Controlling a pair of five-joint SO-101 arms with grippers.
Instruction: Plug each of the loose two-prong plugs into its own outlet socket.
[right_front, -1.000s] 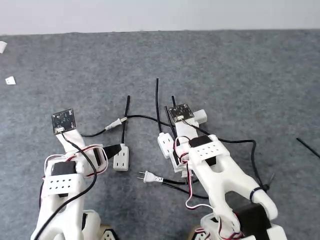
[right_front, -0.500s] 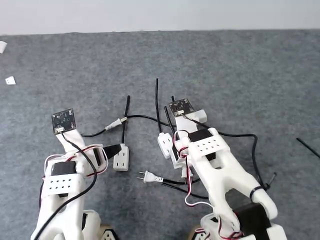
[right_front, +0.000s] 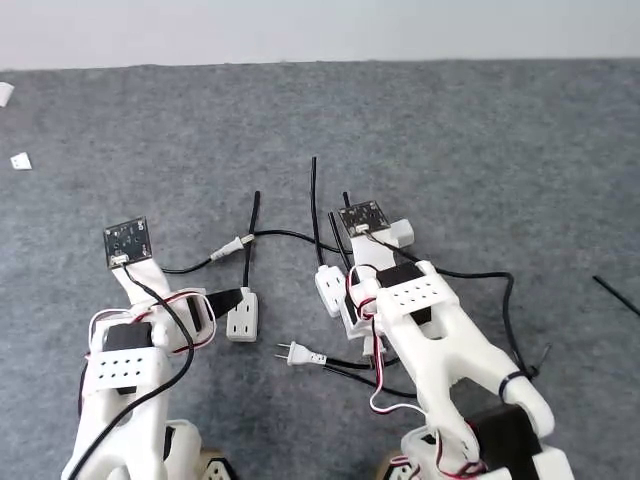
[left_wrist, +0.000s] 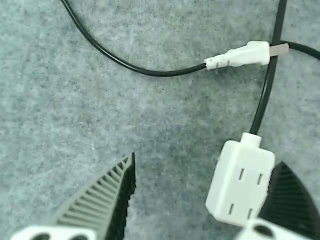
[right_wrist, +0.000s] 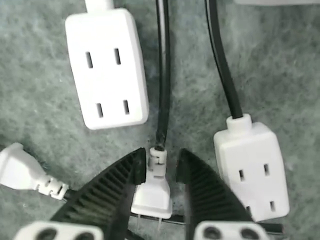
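**Right tool among plugs and sockets on the grey worktop (right_wrist: 35, 85).**
The right tool (right_wrist: 160, 162) straddles a white two-prong plug (right_wrist: 151, 192). The plug's black cord (right_wrist: 162, 75) runs off between a larger outlet socket (right_wrist: 107, 67) and a smaller outlet socket (right_wrist: 252, 167). A second plug (right_wrist: 20, 172) lies just beside the tool.

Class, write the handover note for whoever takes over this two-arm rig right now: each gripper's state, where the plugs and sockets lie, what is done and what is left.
Left gripper: open, with the left socket lying between its fingers, slots empty.
Right gripper: closing on the plug between its fingers, near a first socket and a second socket, both empty.
Loose on the carpet: the far plug beyond the left socket; the near plug between the arms.
Done: nothing plugged in.
Left: grip and seat the plug between the right fingers, then the other two.
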